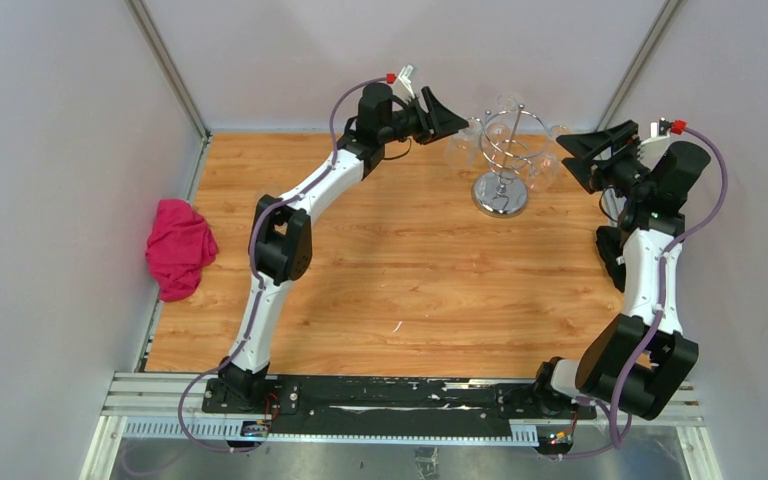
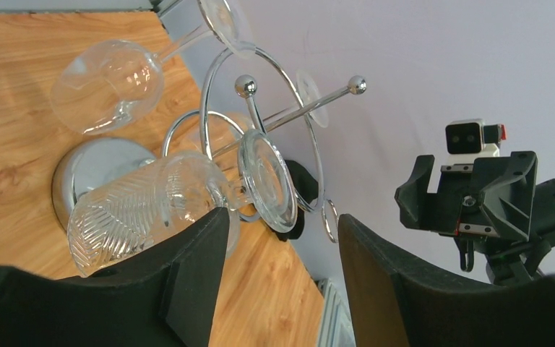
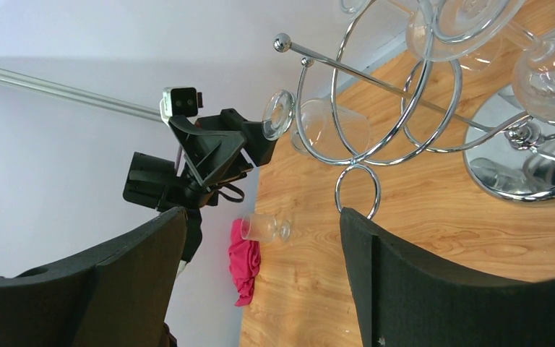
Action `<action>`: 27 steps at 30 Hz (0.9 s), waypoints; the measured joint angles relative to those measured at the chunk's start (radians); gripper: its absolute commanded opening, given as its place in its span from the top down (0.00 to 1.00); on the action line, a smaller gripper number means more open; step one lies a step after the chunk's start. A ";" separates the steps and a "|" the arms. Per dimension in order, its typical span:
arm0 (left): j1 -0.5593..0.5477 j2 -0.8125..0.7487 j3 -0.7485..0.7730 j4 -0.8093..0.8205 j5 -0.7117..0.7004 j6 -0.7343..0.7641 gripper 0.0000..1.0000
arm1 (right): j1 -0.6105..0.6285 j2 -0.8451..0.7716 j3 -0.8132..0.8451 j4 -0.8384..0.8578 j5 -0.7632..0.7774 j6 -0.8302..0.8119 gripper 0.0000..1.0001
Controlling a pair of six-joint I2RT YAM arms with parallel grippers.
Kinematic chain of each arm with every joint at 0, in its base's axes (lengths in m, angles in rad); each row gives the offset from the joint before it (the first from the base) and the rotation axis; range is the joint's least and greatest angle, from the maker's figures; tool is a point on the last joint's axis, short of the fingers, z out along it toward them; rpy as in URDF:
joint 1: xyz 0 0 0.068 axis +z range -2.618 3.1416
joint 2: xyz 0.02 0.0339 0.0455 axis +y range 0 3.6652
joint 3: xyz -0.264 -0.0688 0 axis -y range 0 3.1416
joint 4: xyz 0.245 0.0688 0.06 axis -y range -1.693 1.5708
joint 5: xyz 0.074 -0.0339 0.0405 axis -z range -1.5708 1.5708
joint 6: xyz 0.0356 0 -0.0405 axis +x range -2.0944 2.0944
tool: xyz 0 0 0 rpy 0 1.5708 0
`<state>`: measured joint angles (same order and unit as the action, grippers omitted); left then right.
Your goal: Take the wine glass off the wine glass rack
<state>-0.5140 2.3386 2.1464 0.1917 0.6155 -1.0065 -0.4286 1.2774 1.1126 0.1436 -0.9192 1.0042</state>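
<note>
A shiny chrome wire wine glass rack (image 1: 500, 196) with a round mirrored base stands on the light wooden desk (image 1: 390, 280) near the far edge, right of centre. Several clear stemmed glasses hang by their feet from its curled hooks. The clear leaf-patterned wine glass (image 2: 141, 213) hangs on the rack's left side, its round foot caught in a hook; it is on the rack and not gripped. The left gripper (image 1: 457, 120) is raised at the far edge just beside that glass. Its black fingers (image 2: 195, 275) stand apart and hold nothing, and the glass's bowl lies just ahead of one of them. Whether finger and bowl touch cannot be told. A smooth clear wine glass (image 2: 108, 85) hangs on another hook beyond it. The right gripper (image 1: 572, 155) is raised on the rack's right side, near it but apart, its fingers parted and empty. A crumpled pink cloth (image 1: 180, 248) lies at the desk's left edge.
</note>
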 measured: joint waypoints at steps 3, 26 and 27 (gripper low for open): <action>0.000 0.000 0.000 -0.006 0.000 0.000 0.41 | 0.000 0.004 -0.002 0.008 -0.003 0.005 0.17; -0.017 0.062 0.059 -0.007 -0.010 -0.027 0.58 | 0.000 0.010 -0.021 0.085 -0.016 0.056 0.19; -0.018 0.062 0.059 -0.007 -0.010 -0.027 0.58 | 0.000 0.010 -0.029 0.093 -0.016 0.059 0.19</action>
<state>-0.5316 2.4004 2.2051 0.1848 0.6056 -1.0340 -0.4290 1.2869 1.0840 0.2363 -0.9356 1.0634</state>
